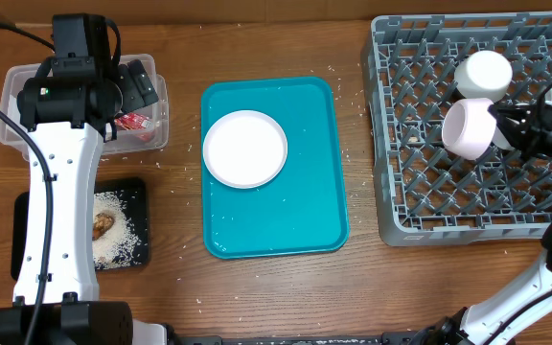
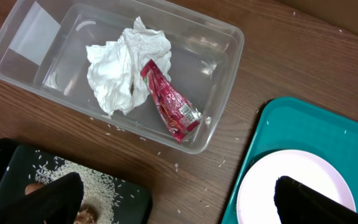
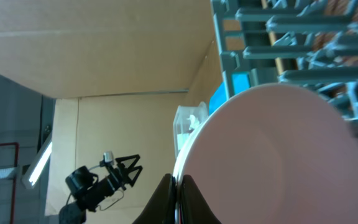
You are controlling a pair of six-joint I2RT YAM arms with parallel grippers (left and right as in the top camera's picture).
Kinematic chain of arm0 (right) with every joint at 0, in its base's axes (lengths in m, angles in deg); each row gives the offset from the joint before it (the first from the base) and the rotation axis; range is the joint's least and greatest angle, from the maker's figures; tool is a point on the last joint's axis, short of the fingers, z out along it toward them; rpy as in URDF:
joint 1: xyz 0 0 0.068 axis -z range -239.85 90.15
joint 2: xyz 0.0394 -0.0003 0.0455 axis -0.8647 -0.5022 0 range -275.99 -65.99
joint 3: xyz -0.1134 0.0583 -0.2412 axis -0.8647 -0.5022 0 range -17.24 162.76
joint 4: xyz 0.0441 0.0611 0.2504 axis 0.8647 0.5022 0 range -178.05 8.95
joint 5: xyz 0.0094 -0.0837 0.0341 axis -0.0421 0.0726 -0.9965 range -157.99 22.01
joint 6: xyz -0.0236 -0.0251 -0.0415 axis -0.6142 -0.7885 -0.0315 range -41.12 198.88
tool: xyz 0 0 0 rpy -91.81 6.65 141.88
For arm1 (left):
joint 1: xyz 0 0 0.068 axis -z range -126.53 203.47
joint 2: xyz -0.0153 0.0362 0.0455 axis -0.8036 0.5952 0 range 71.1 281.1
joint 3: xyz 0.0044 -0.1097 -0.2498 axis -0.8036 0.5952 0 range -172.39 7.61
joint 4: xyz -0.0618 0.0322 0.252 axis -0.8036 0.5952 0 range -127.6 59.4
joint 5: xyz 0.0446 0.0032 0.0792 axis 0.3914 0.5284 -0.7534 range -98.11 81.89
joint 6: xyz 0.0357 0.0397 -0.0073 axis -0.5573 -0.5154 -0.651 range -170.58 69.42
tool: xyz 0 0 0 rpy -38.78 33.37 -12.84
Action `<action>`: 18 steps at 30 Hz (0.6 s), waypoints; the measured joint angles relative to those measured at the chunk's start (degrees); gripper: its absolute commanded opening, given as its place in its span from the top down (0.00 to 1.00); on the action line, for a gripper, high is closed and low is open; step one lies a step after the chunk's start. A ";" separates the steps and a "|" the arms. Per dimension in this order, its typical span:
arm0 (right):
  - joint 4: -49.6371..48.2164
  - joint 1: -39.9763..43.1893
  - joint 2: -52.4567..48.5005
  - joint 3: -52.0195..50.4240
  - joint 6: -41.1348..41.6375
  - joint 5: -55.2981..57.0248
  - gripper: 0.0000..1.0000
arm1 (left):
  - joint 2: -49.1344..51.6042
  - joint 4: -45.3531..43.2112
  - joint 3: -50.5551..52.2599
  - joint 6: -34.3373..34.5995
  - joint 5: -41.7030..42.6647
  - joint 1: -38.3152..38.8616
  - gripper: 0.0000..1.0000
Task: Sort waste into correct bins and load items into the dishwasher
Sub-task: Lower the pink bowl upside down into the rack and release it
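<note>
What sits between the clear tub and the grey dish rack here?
The overhead view shows the teal tray, with the white plate lying on it, between the clear tub and the dish rack.

One each of plate (image 1: pixel 245 149), pink bowl (image 1: pixel 469 128), napkin (image 2: pixel 120 71), wrapper (image 2: pixel 169 102), tub (image 2: pixel 225 37), rack (image 1: pixel 420 192) (plus two cups, teal tray (image 1: pixel 276 220), black tray (image 2: pixel 5 168)).

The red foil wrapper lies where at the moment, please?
In the left wrist view the wrapper lies inside the clear tub, against the white napkin's right side.
</note>
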 measured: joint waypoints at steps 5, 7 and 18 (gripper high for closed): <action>-7.02 0.28 0.00 -0.04 6.80 6.03 0.96 | 0.00 0.00 0.00 -0.02 0.00 0.00 0.00; -9.64 0.31 0.02 -0.04 10.21 8.35 0.96 | 0.00 0.00 0.00 0.00 0.00 0.00 0.00; -13.33 0.59 0.92 2.10 24.81 29.00 0.80 | 0.00 0.00 0.00 0.00 0.00 0.00 0.00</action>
